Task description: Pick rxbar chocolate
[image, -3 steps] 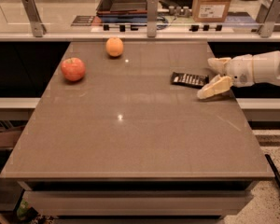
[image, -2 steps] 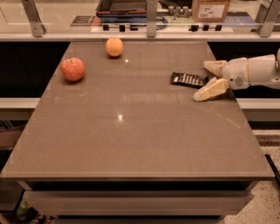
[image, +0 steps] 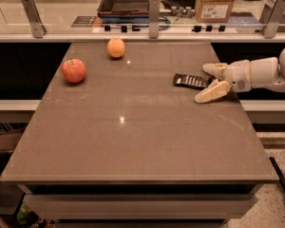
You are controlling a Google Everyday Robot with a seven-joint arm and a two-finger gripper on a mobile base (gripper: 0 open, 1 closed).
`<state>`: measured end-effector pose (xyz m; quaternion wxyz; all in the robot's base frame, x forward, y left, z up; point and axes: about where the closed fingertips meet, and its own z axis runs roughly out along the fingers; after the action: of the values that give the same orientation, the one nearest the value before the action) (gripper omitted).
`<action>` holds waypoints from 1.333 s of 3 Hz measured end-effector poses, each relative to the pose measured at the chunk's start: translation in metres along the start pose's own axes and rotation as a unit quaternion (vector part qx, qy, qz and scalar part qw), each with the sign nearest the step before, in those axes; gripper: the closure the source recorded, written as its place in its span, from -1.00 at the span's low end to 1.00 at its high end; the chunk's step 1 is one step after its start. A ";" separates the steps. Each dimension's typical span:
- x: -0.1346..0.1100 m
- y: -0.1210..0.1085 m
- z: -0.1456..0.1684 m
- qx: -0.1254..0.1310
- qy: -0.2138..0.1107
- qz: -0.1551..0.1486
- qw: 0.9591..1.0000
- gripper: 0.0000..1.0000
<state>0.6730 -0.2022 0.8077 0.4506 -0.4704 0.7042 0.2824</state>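
The rxbar chocolate (image: 191,80), a flat black bar with pale lettering, lies on the brown table (image: 133,137) toward its right side. My gripper (image: 206,82) comes in from the right at table height. Its two cream fingers are spread open, one (image: 215,69) behind the bar's right end and one (image: 212,92) in front of it. The bar's right end sits between the fingers. Nothing is held.
A red apple (image: 74,71) sits at the left of the table and an orange (image: 116,47) at the back. Behind the table runs a glass rail with metal posts (image: 154,9); a cardboard box (image: 214,3) stands beyond it.
The gripper has moved slightly left along the table, so its open fingers now reach around the bar's right end. The bar, apple and orange have not moved.
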 end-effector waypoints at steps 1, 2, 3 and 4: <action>-0.004 0.000 -0.002 0.000 0.000 0.000 1.000 0.28; -0.007 0.000 -0.003 0.000 0.000 0.000 1.000 0.76; -0.008 0.000 -0.004 0.000 0.000 0.000 1.000 1.00; -0.008 0.000 -0.004 0.000 0.000 0.000 1.000 1.00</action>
<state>0.6731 -0.2017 0.8167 0.4505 -0.4706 0.7040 0.2827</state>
